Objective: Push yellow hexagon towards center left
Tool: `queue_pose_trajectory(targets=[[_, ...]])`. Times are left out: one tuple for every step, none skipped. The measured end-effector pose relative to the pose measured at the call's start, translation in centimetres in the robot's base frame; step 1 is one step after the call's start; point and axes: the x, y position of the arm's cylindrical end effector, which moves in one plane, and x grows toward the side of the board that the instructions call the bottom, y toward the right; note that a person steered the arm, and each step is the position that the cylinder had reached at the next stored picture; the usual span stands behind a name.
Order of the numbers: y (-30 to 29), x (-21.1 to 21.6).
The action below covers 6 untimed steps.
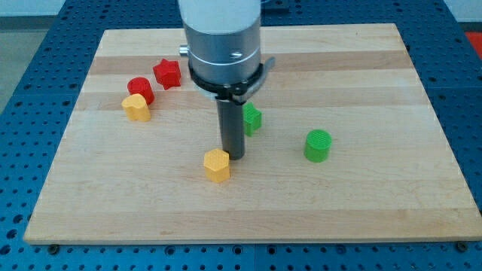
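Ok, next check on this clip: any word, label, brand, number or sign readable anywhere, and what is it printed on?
None: no readable text in this view.
Wooden board: bare grain, no markings.
Yellow hexagon, the other yellow block, the red blocks and the green blocks: plain faces.
Arm housing above my tip: no label legible.

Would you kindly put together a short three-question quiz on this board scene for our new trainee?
1. True or false: my tip stands at the upper right of the yellow hexagon, close beside it.
2. How many green blocks are on the board? A) one B) two C) three
3. Fill in: the yellow block at the view's left touches the red ____.

Key: 1 true. 2 B: the green cylinder and a green block partly hidden behind the rod. 3 cylinder; the red star sits apart.
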Motion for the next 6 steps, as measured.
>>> queue_pose_trajectory(targets=[[3.6,-0.1],[6.7,2.3],[6.4,5.1],[1.6,5.8],[-4.9,3.8],[-7.6,-0.9]])
